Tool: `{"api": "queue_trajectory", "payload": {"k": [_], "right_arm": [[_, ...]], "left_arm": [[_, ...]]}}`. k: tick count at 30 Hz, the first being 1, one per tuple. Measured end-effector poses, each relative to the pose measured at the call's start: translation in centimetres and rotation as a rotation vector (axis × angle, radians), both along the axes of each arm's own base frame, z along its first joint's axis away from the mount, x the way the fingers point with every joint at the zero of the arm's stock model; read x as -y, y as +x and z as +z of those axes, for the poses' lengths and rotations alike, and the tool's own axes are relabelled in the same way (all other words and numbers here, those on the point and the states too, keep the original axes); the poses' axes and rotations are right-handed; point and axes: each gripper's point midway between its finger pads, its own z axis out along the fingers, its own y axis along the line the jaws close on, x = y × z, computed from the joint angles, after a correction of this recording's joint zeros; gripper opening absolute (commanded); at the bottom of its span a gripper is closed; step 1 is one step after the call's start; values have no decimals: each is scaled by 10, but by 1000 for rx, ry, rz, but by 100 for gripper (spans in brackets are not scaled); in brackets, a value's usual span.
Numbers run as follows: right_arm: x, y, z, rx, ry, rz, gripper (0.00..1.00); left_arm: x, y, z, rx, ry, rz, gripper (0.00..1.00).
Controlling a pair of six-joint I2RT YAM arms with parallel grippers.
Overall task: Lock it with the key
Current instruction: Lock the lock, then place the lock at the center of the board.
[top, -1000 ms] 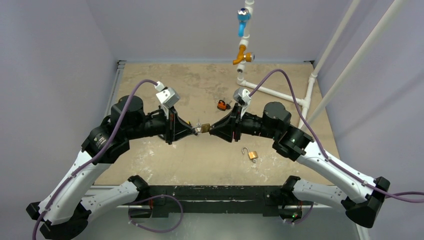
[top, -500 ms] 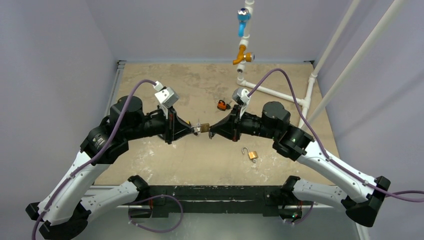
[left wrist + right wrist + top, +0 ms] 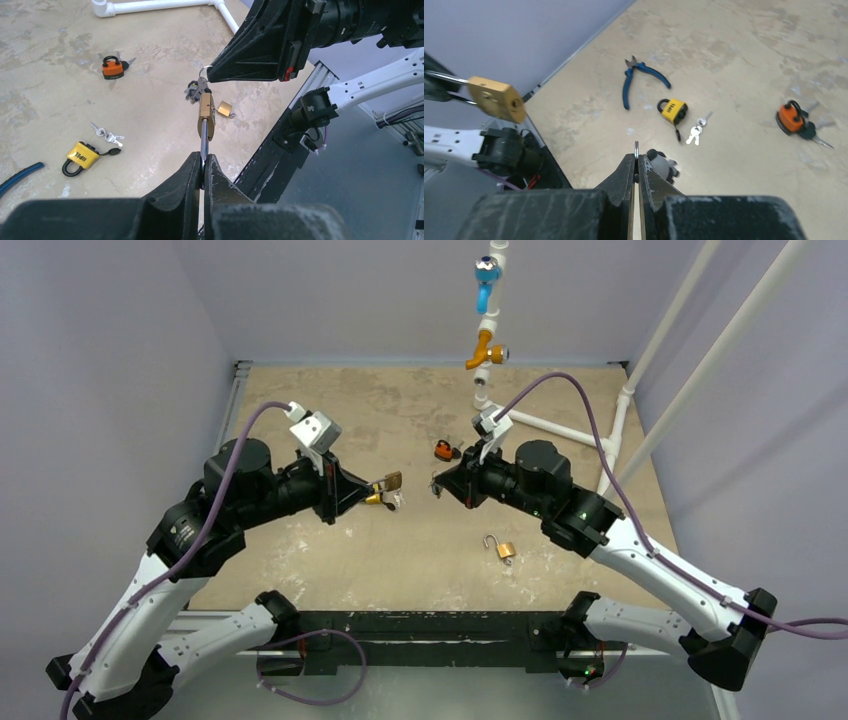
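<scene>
My left gripper [image 3: 370,493] is shut on the steel shackle of a brass padlock [image 3: 390,480] and holds it in the air; in the left wrist view the padlock [image 3: 206,120] sticks straight out past my fingertips [image 3: 194,165]. My right gripper [image 3: 441,485] is shut on a key ring [image 3: 636,146], and the keys with dark heads [image 3: 660,164] hang beside its tips. In the right wrist view the padlock [image 3: 494,97] is apart at the far left with its keyhole showing. There is a small gap between padlock and keys.
On the table lie an orange padlock with keys [image 3: 441,450], a small open brass padlock [image 3: 503,548], a yellow padlock [image 3: 673,110] with loose keys [image 3: 696,132], and blue pliers [image 3: 639,77]. White pipes with a blue valve [image 3: 487,270] stand at the back right.
The two grippers met at the padlock before; now they are apart. The left arm moved left with the padlock, and the right gripper drew back with the key ring.
</scene>
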Motion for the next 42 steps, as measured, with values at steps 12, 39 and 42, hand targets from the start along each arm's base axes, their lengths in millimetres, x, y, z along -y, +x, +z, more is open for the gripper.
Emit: {"api": "queue_trajectory", "payload": {"k": [12,39,42], "right_arm": [[7,9,-18,-57,-34,-75,0],[3,11,-205,-515,-238,-251,0],[0,14,-213,-521,-249,-251,0]], "left_arm": [[5,13,-19,-65,55,35,0],[61,33,-271,-841,368,97,0],[65,31,-287,-888,387,83,0]]}}
